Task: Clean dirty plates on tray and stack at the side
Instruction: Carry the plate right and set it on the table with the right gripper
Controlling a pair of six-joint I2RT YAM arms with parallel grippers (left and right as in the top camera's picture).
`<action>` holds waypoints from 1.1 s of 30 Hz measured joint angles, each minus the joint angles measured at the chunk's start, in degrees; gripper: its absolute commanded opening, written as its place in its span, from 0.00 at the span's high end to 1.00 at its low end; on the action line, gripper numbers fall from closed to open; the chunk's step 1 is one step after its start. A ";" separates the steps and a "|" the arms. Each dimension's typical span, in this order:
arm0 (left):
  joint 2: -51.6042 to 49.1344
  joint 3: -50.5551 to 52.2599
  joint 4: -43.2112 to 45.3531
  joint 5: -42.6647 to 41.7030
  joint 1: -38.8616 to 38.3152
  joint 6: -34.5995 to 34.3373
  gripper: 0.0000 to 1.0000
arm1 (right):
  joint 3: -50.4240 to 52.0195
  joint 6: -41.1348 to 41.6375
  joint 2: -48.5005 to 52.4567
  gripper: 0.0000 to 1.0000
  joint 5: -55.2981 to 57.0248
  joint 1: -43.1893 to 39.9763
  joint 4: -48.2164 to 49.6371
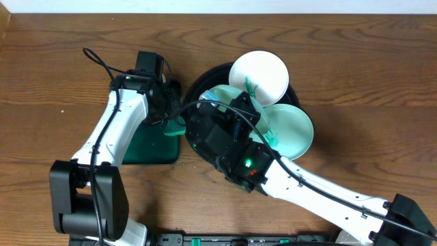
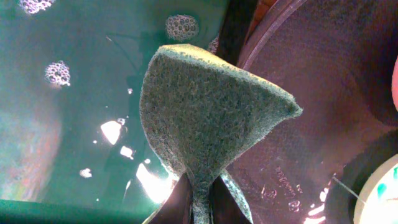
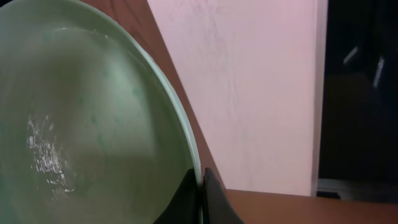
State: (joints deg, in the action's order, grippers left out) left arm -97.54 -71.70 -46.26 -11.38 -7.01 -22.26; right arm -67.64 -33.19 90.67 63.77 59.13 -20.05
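The black tray [image 1: 199, 80] holds two plates. A white plate [image 1: 263, 72] with a green smear lies at its far edge. A mint plate [image 1: 295, 128] lies at its right edge. My right gripper [image 1: 235, 109] is shut on the rim of the second mint plate [image 1: 222, 94] and holds it tilted over the tray. In the right wrist view the jaws [image 3: 200, 182] pinch that wet plate [image 3: 81, 124]. My left gripper [image 1: 171, 113] is shut on a folded green sponge [image 1: 175, 128] at the tray's left rim. The sponge [image 2: 205, 106] fills the left wrist view above the jaws [image 2: 199, 202].
A dark green rectangular tray [image 1: 153, 147] lies left of the black tray; it is wet with soap bubbles in the left wrist view [image 2: 62, 124]. Brown wood tabletop [image 1: 355, 82] surrounds both trays. My right arm crosses the front right of the table.
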 measured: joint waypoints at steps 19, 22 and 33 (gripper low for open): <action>0.00 0.00 -0.79 0.20 0.00 0.94 0.93 | 0.00 2.12 -0.04 0.99 1.20 0.81 -0.52; 0.00 0.00 -1.29 0.24 0.00 1.29 0.93 | 0.00 5.53 -0.04 0.99 0.11 0.98 -3.15; 0.00 0.00 -1.97 1.05 0.00 1.33 0.92 | 0.00 12.81 -0.17 0.99 -3.54 2.51 -6.47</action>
State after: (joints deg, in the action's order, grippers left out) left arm -97.54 -71.70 -48.23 -10.33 -7.01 -20.93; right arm -67.64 -20.38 90.50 60.23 61.65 -26.52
